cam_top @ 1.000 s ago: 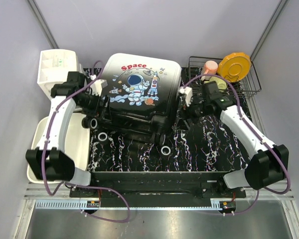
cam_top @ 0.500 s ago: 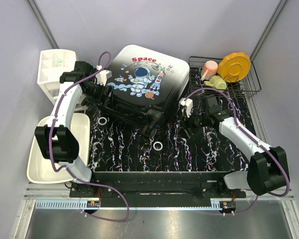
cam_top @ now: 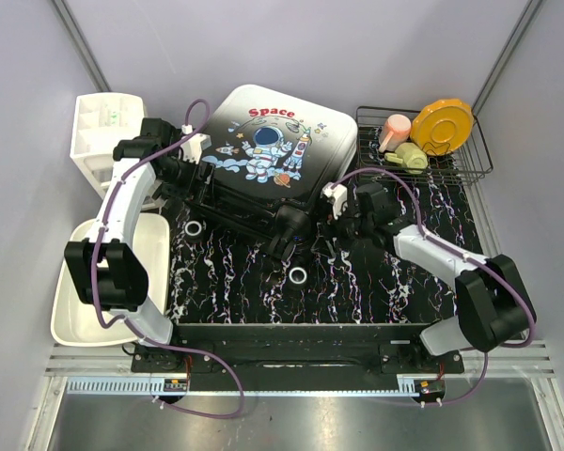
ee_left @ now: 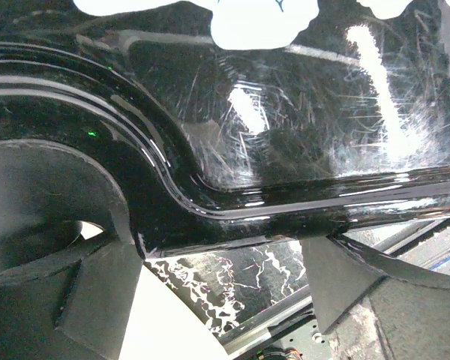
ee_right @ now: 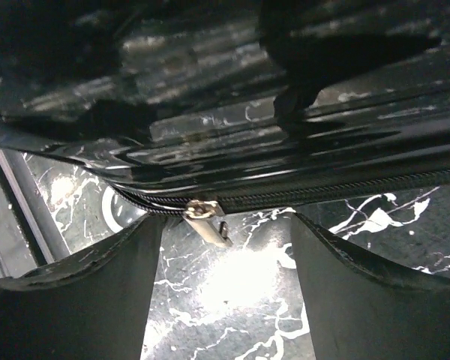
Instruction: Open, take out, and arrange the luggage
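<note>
The luggage (cam_top: 273, 155) lies flat on the black marbled mat (cam_top: 395, 272), astronaut print and red "Space" facing up. It is turned at an angle, so one corner points toward the arm bases, and its lid is down.

The left gripper (cam_top: 190, 183) is at the luggage's left edge. In its wrist view the glossy black shell fills the picture just past the fingertips. Its jaws are spread wide with mat, part of the white tub and the metal table edge showing between them, so it holds nothing.

The right gripper (ee_right: 225, 255) is at the luggage's near right side, low against the zip line. Its jaws are parted too. The metal zip pull (ee_right: 206, 216) hangs just beyond the gap between the two fingers, and neither finger pinches it. To the right of the pull the zip track runs along under the shell edge.

A white-ringed wheel of the luggage is at its near corner, and another (cam_top: 195, 228) is at its near left side.

Left of the luggage stands a white drawer unit (cam_top: 99, 132). A white tub (cam_top: 75, 310) sits nearer the bases on that same side.

Right of the luggage is a wire basket (cam_top: 470, 164) holding an orange disc (cam_top: 446, 125), a pink cup (cam_top: 395, 127) and a green thing (cam_top: 411, 155)
</note>
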You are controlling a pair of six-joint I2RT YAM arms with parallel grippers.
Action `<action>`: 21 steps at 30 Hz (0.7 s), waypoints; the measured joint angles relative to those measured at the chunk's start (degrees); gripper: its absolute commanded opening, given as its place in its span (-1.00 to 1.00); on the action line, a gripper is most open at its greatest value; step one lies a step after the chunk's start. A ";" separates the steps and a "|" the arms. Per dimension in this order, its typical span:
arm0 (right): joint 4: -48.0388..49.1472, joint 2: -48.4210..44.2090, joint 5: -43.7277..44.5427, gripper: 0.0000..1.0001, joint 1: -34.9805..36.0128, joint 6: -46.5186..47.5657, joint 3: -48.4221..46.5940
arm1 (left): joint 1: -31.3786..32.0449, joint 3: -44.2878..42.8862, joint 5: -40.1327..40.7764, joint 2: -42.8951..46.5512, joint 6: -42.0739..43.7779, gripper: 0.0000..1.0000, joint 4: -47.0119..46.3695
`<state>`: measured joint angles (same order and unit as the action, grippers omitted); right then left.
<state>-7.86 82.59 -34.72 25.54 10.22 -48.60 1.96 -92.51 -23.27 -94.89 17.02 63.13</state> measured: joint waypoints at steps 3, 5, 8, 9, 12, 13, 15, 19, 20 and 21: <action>2.64 -0.02 3.23 0.12 2.14 -2.67 1.27 | 0.00 0.42 0.00 0.24 -0.15 0.72 -0.39; 3.65 -0.48 4.85 -0.33 3.23 -4.61 2.21 | 0.00 0.81 0.00 0.44 -0.31 0.72 -0.72; 3.54 -2.01 6.67 -0.73 4.68 -6.93 3.21 | 0.02 1.49 0.02 0.72 -0.44 0.72 -1.25; 3.54 -2.67 8.33 -0.85 4.96 -6.80 3.61 | 0.00 1.64 0.04 0.79 -0.44 0.72 -1.38; 3.21 -4.90 12.22 -1.00 4.70 -5.22 4.28 | -0.24 1.97 0.26 0.90 -0.48 0.72 -1.60; 2.71 -5.79 13.07 -1.00 4.68 -4.42 4.61 | -0.26 1.97 0.28 0.87 -0.50 0.72 -1.64; 1.49 -7.04 13.51 -1.00 4.31 -2.58 4.83 | -0.39 1.97 0.20 0.87 -0.50 0.72 -1.64; 0.26 -7.48 10.80 -1.00 -0.13 0.66 4.46 | -0.96 1.92 -0.20 0.66 -0.92 0.72 -1.49; -0.42 -7.30 9.20 -1.00 -1.84 1.29 3.82 | -1.27 1.90 -0.04 0.63 -1.05 0.72 -1.40; -1.14 -6.86 7.58 -1.00 -3.63 1.70 2.84 | -1.86 1.86 -0.11 0.39 -1.33 0.72 -1.42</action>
<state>-8.99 75.72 -27.14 21.91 11.92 -45.76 0.10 -90.65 -23.38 -94.50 15.68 61.71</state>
